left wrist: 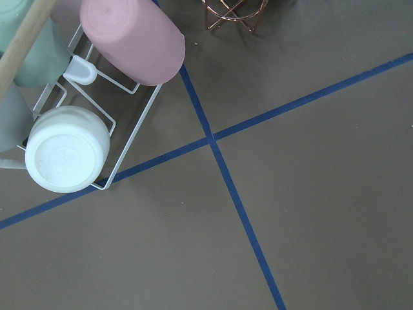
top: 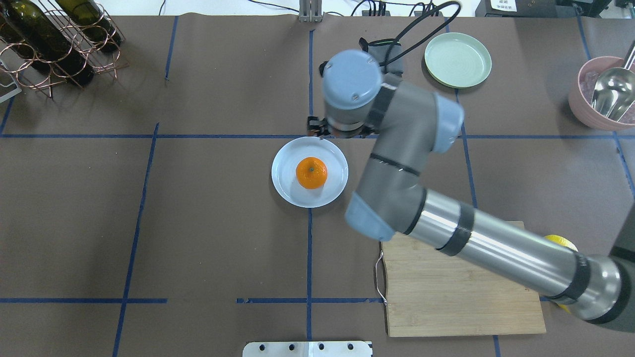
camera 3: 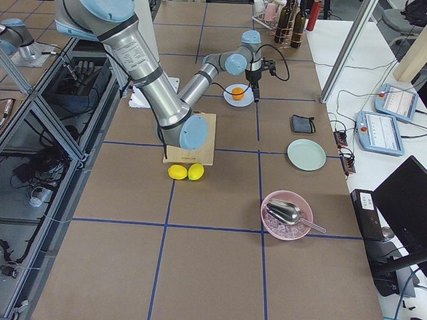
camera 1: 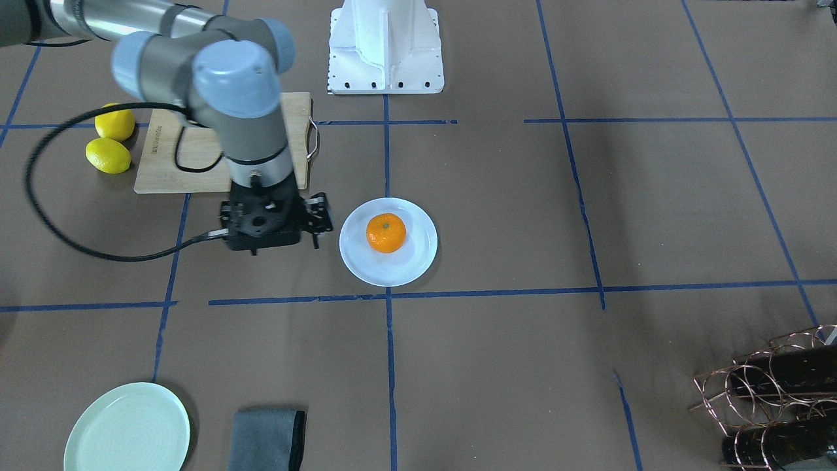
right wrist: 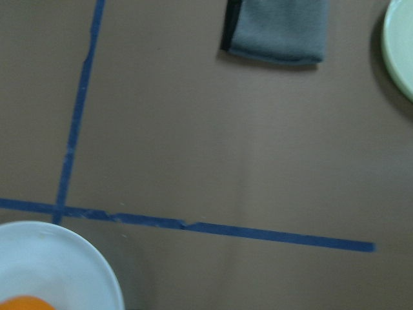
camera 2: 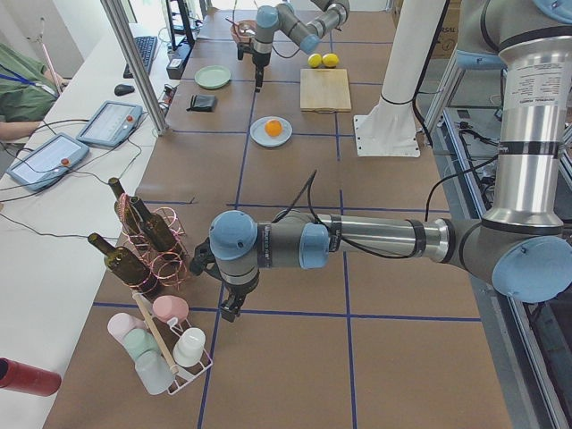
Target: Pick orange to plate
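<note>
Overhead exterior view: small, round, slightly flattened bright orange (top: 311, 172), dark stem dimple up, resting on the middle of a round glossy white plate (top: 287, 191) with a shallow raised rim.
Plate's place: on the brown paper table cover (top: 223, 223), over a blue tape line and close to a tape crossing.
Right arm: reaching in over a pale bamboo cutting board (top: 461, 297); black right gripper (camera 1: 274, 226) pointing down at the table, just beside the plate, apart from the orange. Jaws apart.
Right wrist view: only the plate's edge and a sliver of orange in the bottom corner, with a small grey pouch (right wrist: 277, 32) beyond.
Left arm: far from the plate, at the table's other end; left gripper (camera 2: 231, 308) pointing down near a copper wire rack of dark wine bottles (camera 2: 147, 246) and a white wire rack of pastel cups (left wrist: 103, 97). Jaw state not to be told here.
Elsewhere: two yellow lemons (camera 1: 111, 139) touching each other beside the cutting board; pale green plate (camera 1: 127, 428) next to the grey pouch; pink bowl with a metal scoop (top: 603, 94) at the table's edge.
</note>
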{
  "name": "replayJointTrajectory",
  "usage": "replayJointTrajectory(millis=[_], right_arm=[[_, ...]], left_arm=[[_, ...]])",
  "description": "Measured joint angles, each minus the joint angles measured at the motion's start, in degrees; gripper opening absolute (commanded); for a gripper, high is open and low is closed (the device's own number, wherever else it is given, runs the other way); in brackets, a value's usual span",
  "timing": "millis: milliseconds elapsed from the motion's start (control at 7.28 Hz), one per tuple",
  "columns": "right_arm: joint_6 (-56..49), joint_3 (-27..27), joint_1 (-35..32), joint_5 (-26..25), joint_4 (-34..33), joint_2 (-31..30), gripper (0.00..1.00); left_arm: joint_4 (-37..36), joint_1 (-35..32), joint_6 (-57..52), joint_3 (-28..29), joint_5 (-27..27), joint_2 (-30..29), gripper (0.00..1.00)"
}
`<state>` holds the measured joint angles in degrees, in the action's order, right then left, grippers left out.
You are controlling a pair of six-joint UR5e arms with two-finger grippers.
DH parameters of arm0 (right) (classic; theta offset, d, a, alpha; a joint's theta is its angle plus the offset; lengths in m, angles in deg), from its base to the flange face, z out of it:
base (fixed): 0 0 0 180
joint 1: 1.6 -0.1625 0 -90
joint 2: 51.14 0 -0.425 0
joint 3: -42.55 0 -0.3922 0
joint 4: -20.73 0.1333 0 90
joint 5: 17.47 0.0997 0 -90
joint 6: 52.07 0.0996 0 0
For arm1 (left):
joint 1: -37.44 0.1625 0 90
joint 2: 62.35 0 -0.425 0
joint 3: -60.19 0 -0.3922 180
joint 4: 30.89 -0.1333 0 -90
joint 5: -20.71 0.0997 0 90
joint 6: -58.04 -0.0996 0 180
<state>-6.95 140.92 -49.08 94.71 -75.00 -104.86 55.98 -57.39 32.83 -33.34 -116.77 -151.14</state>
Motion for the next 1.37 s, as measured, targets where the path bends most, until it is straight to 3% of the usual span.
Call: replayJointTrajectory(millis=[275,687,1099,1374], right_arm=[[-23.83,4.28,-13.37,7.93,-6.30,-7.52,1.00],[-52.62,5.36,-32.15,14.24,-11.62,-19.49,1.00],[-57.33,5.14,-43.09,15.43,-8.27,-35.90,1.00],[-56.93,4.82,-45.06,16.96,-4.17,-41.54,1.00]], left_arm=[[-0.20,0.00,0.28,0.12,0.07,0.79,1.00],[-0.42,0.01,7.35,-0.78,1.00,0.68,1.00],[-0.38,0.06,9.58,-2.02,2.46,0.64,1.00],[-0.36,-0.02,9.29,-2.96,2.49,0.79,1.00]])
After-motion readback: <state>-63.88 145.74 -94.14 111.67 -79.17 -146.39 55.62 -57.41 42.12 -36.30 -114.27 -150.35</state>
